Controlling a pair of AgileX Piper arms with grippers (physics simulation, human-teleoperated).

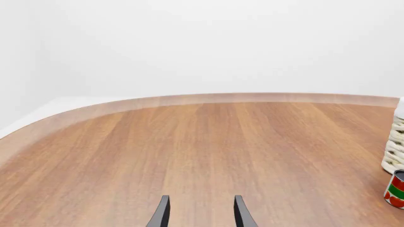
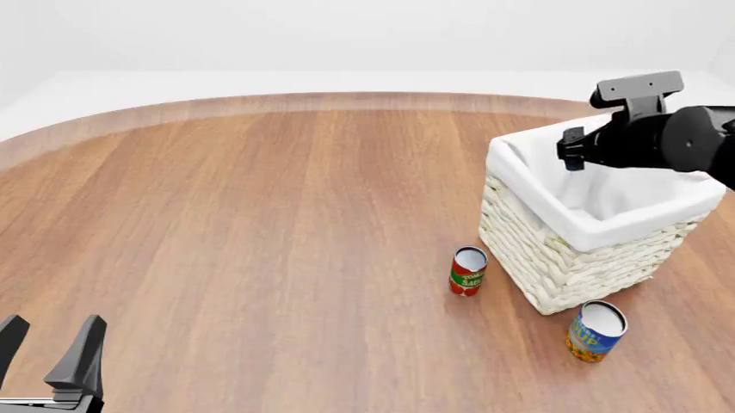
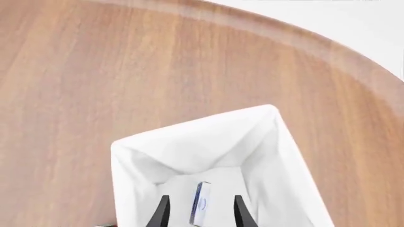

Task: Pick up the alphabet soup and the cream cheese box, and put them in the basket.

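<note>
Two grippers show here, and each is doing something different. The right gripper point(image 3: 200, 213) hangs over the basket point(image 2: 540, 249) with its fingers spread apart. Between the fingers, down inside on the white cloth, is the cream cheese box point(image 3: 200, 202). It stands on its thin edge, and the fingers do not seem to touch it, so I think it has just been let go. The gripper is up high so it can lift away without bumping the rim.

The left gripper point(image 2: 52, 348) waits high over the tabletop point(image 2: 253, 224), far from the cans. Its fingers are spread too and hold nothing.

The alphabet soup point(image 2: 595, 330) stands upright on the tabletop, just beside the basket's near corner. It is not in the basket yet, so half the job is left. A red-and-green can point(image 2: 466, 271) stands close to the basket as well.

Only the right wrist view shows the box inside; the front view cannot see down there. Only the front view shows the soup can. The left wrist view catches just an edge of the basket and the red-and-green can.
</note>
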